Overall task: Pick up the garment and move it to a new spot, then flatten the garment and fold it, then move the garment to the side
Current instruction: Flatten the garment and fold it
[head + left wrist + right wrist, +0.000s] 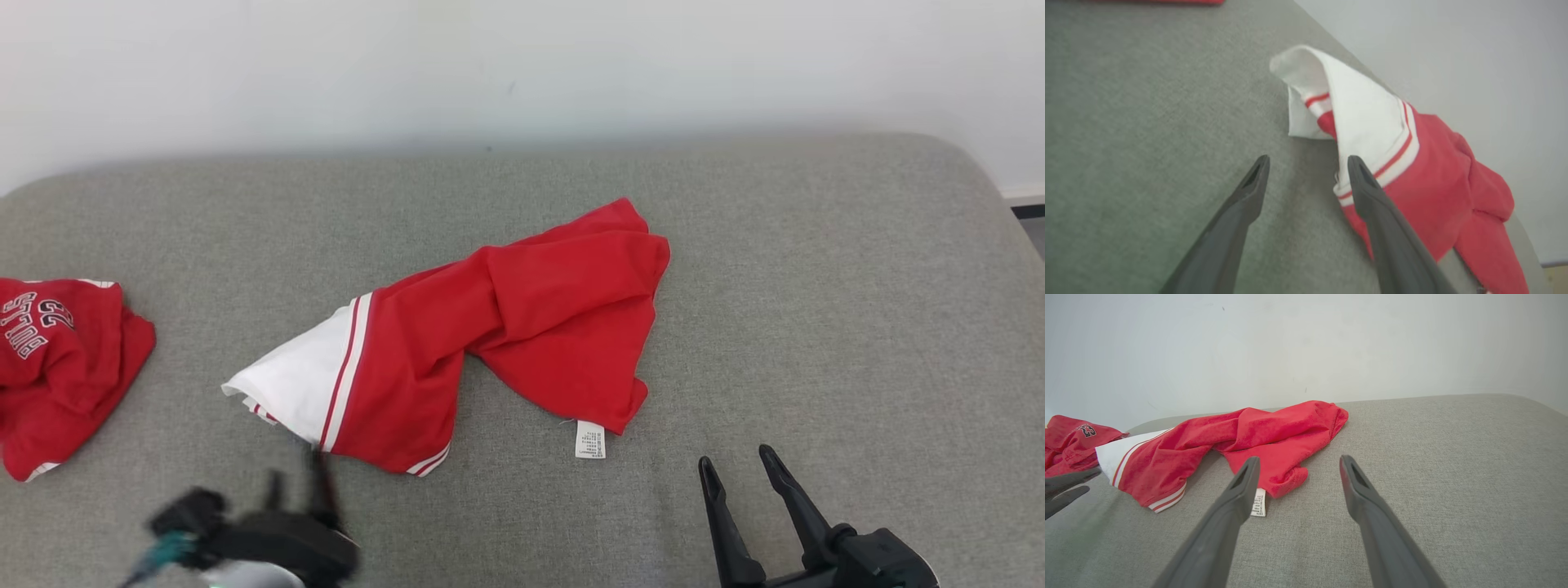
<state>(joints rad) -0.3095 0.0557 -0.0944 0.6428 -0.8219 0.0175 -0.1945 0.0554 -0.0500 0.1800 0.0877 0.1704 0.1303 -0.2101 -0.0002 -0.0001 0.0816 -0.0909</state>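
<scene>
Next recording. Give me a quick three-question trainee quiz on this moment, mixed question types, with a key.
1. True or false: the right gripper holds the garment.
2. In the head view, the band at the garment's left end is: A white, B blue, C black.
3. How many red clothing items lie on the cushion?
Key: 1 false, its jaws are open and apart from the cloth; 2 A; 3 two, counting the jersey at far left.

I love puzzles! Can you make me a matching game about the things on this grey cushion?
Things:
1. garment
2. jersey
3. label
4. right tool

Clues:
a. open, lower right
b. small, white with dark print
c. far left, lettered
d. middle, red with a white band

Pairs: 1-d, 2-c, 3-b, 4-a
</scene>
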